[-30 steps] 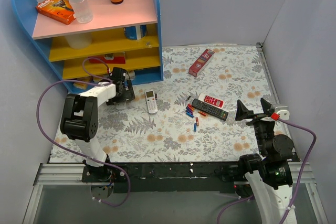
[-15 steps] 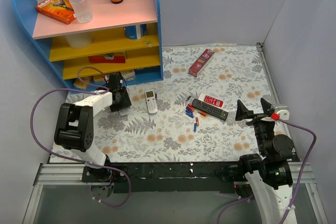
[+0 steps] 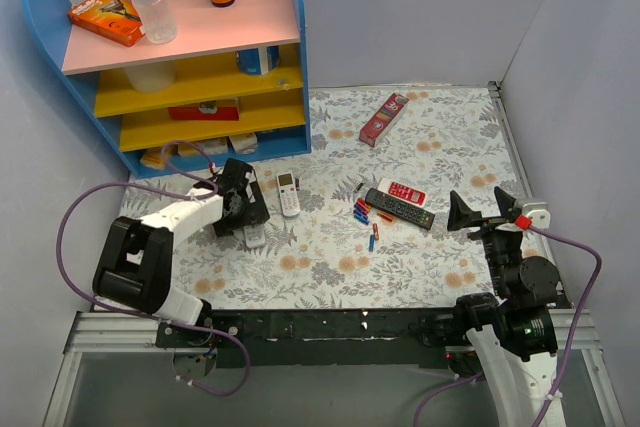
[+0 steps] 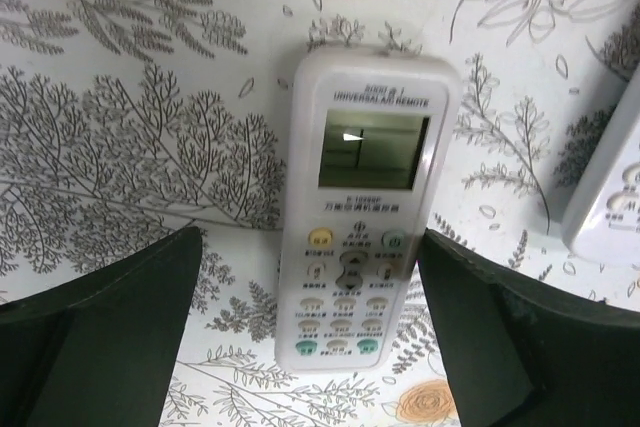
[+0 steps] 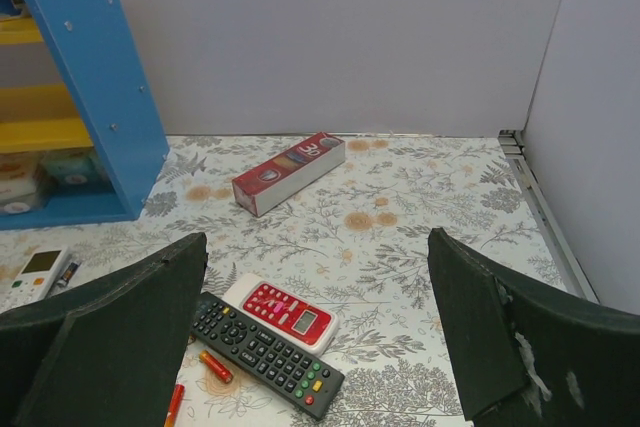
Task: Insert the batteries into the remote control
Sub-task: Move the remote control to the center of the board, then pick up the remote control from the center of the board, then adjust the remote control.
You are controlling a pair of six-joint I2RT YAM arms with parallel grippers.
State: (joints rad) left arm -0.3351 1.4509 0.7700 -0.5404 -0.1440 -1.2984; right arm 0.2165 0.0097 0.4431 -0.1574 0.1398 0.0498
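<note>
Floral cloth (image 3: 330,267) is seen over the whole table, w/ a blue shelf (image 3: 200,87) at far left & grey walls behind. On it the white remote (image 3: 288,193) is laid face up, screen end far, just right of the L gripper (image 3: 250,219) & well left of the batteries (image 3: 362,214). These are bunched in a red/blue cluster, w/ two more a bit nearer, by the left end of the black remote (image 3: 400,209). A red-white remote (image 3: 402,191) is set just beyond that, & a red box (image 3: 384,118) further back. The L gripper is spread wide, low over the cloth. In L wrist view an A/C remote (image 4: 365,212) is framed between the fingers (image 4: 100,327), flat, face up, untouched. It is not the same unit as the white remote just right of the L gripper in top view. Another white corner (image 4: 610,197) is cut off at the right edge. The R gripper (image 3: 481,205) is held up at right, spread, w/ nothing between
</note>
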